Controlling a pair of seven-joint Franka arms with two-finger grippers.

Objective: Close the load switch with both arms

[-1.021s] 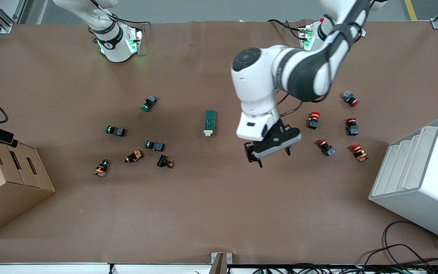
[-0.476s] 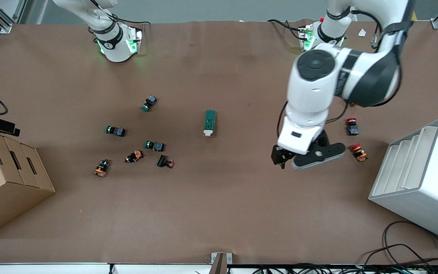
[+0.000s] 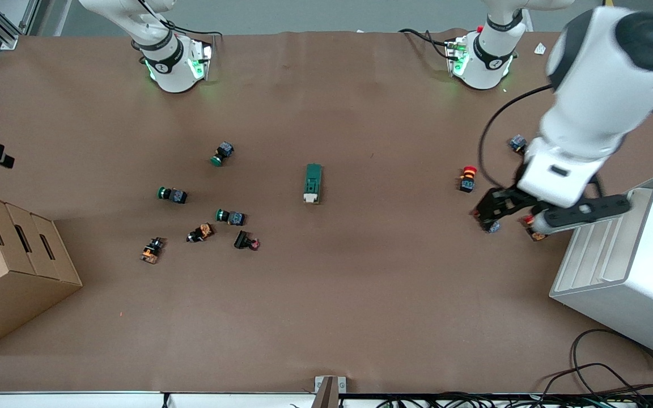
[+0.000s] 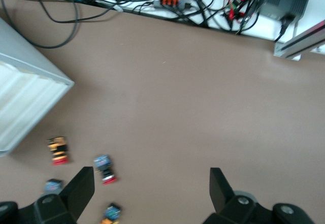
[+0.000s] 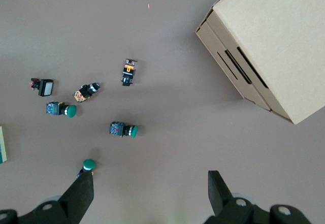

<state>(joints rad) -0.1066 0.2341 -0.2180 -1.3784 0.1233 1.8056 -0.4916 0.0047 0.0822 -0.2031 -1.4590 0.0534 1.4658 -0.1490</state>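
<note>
Lying flat on bare brown table (image 3: 326, 317) near mid-table, the load switch (image 3: 313, 183) has its white lever end nearer the front camera and open surface on every side. The left gripper (image 3: 488, 212), fingers spread wide and holding nothing, hangs over the red push buttons (image 3: 467, 178) toward the left arm's end, just beside the white rack (image 3: 627, 266). The right gripper (image 5: 150, 193), likewise wide and unloaded, waits over the green push buttons (image 5: 123, 129) near the cardboard box (image 5: 269, 41).
</note>
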